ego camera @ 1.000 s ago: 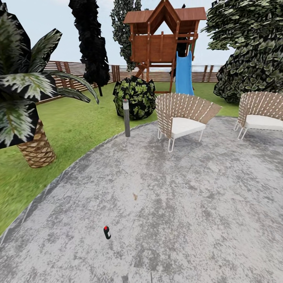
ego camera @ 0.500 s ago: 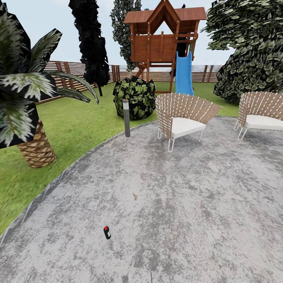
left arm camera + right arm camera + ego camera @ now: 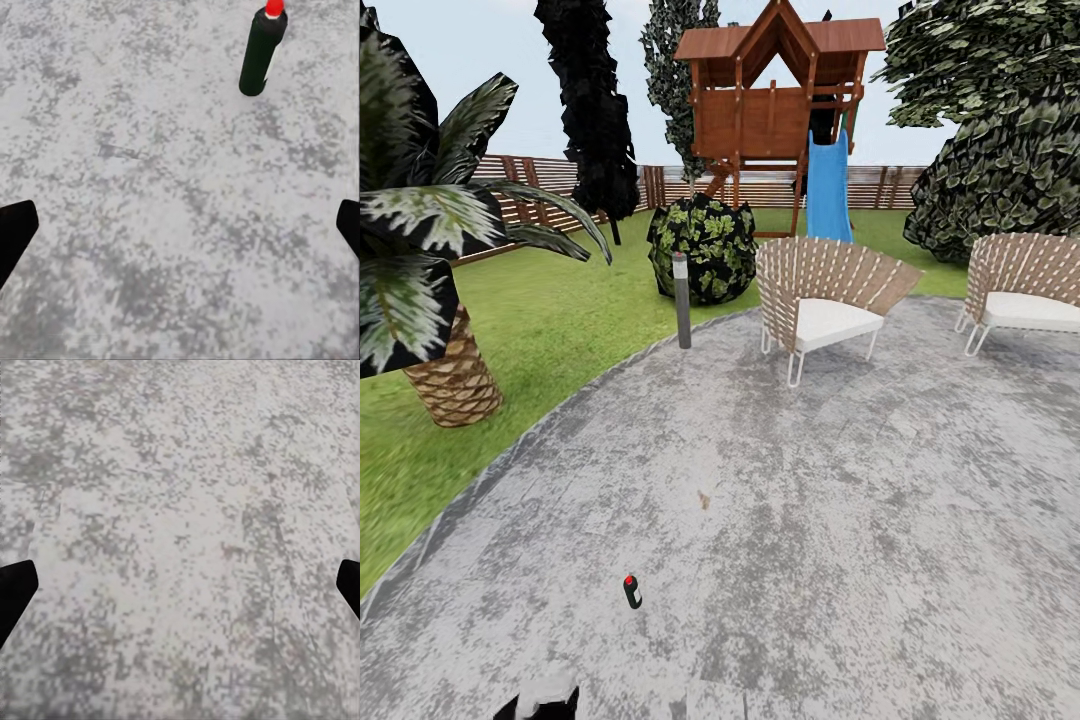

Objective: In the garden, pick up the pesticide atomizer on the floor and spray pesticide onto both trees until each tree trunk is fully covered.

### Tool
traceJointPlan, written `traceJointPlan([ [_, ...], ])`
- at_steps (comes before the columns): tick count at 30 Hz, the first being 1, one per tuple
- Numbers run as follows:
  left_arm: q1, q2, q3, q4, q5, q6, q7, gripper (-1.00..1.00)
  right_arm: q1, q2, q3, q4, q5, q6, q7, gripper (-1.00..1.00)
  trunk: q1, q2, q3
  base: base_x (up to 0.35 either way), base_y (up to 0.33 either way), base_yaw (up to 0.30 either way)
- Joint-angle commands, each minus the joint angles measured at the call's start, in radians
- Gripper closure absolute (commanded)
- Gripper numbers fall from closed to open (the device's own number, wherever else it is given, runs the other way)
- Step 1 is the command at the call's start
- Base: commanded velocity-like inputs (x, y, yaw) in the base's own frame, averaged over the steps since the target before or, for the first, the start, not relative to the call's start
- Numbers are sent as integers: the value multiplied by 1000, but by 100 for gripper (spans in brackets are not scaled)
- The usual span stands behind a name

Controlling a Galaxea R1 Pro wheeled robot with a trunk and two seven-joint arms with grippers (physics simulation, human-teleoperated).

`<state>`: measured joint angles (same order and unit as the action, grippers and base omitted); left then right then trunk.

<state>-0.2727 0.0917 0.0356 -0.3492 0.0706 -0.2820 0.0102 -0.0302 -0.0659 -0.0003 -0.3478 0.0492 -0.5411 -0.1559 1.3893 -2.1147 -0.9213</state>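
The pesticide atomizer (image 3: 632,592) is a small dark bottle with a red cap, standing on the grey paved floor (image 3: 810,520) near the bottom of the head view. In the left wrist view the atomizer (image 3: 262,52) stands ahead of my left gripper (image 3: 180,232), well clear of the fingers. That gripper is open with only paving between its black fingertips (image 3: 13,236). My right gripper (image 3: 180,592) is open too, over bare paving. A white and black piece of my left arm (image 3: 545,700) shows at the head view's bottom edge. The tree trunks are in the head view.
Two wicker chairs (image 3: 825,305) (image 3: 1025,290) stand at the back of the paving, and a grey bollard light (image 3: 681,300) at its edge. A short palm (image 3: 445,370) grows on the lawn at left. Behind are a bush (image 3: 705,245), a wooden playhouse with a blue slide (image 3: 828,185), and the fence (image 3: 540,185).
A white and black piece of my left arm has come into the head view at its bottom edge. The atomizer and the camera have not moved.
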Motion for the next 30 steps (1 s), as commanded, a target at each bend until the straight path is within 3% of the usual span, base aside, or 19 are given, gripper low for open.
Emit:
traceJointPlan([
  [1, -32, -2, -2, 1, 8, -2, 1, -100, -1, 1, 1, 1, 5, -2, -5, -100, 0, 0, -1, 0, 0, 0],
  [6, -118, -7, -2, 2, 9, 4, 2, -100, -1, 2, 2, 1, 6, -2, -5, -100, 0, 0, -1, 0, 0, 0],
  [12, -165, -4, -2, 2, 8, 5, 8, -100, -1, 2, 2, 1, 6, -2, -5, -100, 0, 0, -1, 0, 0, 0],
  [22, -170, -7, -3, 1, 0, -12, 62, -100, -1, 0, 2, 1, 6, -2, -5, -100, 0, 0, -1, 15, 0, 0],
  [30, -170, -7, -4, 1, -2, -12, 63, -100, -1, 0, 2, 1, 6, -2, -5, -100, 0, 0, -1, 273, 0, 0],
])
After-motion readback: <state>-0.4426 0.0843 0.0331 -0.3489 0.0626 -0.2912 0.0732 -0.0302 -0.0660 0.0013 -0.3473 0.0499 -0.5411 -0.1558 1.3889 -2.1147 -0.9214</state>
